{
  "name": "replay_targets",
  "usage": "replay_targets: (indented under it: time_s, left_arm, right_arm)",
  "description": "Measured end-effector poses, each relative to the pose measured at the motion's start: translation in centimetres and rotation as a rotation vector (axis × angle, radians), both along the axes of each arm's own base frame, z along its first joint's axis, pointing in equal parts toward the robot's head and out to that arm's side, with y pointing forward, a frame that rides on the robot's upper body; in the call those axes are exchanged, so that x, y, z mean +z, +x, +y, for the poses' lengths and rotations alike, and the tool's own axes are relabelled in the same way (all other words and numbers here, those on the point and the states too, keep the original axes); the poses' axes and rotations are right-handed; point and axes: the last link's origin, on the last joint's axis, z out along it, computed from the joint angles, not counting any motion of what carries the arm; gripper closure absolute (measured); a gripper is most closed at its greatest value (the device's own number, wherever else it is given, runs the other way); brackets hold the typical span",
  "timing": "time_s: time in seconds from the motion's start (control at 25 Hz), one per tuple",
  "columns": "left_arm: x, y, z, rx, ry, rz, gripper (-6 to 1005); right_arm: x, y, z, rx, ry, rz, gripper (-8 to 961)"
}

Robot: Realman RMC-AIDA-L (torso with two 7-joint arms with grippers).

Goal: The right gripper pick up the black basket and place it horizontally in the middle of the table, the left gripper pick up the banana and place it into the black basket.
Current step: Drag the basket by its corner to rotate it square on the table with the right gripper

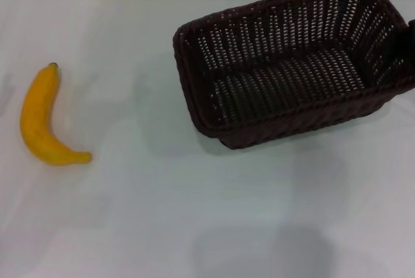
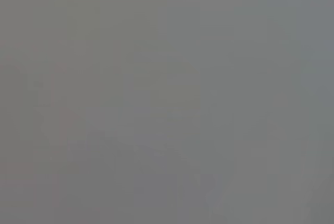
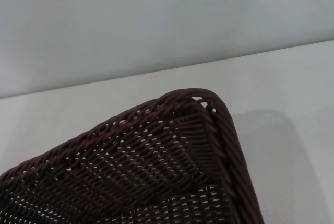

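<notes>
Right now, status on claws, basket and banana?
Right claw at the black basket far-right rim, grip unclear. Basket tilted, apparently lifted. Banana untouched on the table, left side. Left claw unseen; nothing in the way.

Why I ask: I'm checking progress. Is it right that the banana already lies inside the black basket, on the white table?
No. The head view shows the banana lying on the bare white table, well apart from the black basket, which is empty.

One banana [image 1: 40, 120] and one black basket [image 1: 292, 64] on one table [image 1: 194, 213].
</notes>
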Motion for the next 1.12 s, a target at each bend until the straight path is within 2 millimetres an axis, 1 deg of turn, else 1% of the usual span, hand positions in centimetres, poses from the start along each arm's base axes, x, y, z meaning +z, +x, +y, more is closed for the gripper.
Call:
replay_targets:
  time_s: [0.2, 0.28, 0.68, 0.96, 1.12]
  left_arm:
    - [0.0, 0.1, 0.2, -0.001, -0.002, 0.001, 146]
    - [0.0, 0.1, 0.2, 0.000, -0.002, 0.001, 147]
    - [0.0, 0.0, 0.3, 0.002, -0.004, 0.001, 148]
    - [0.0, -0.1, 0.1, 0.007, -0.006, 0.000, 148]
    - [-0.1, -0.1, 0.1, 0.009, -0.010, 0.000, 149]
  right_arm:
    - [-1.1, 0.5, -0.4, 0.015, 0.026, 0.064, 782]
    - [-1.9, 0.6, -0.5, 0.027, 0.030, 0.079, 782]
    - [-6.0, -0.5, -0.5, 0.080, 0.012, 0.132, 782]
    - [-7.2, -1.1, -0.4, 0.100, 0.016, 0.140, 782]
    - [-7.7, -1.0, -0.2, 0.104, 0.033, 0.135, 783]
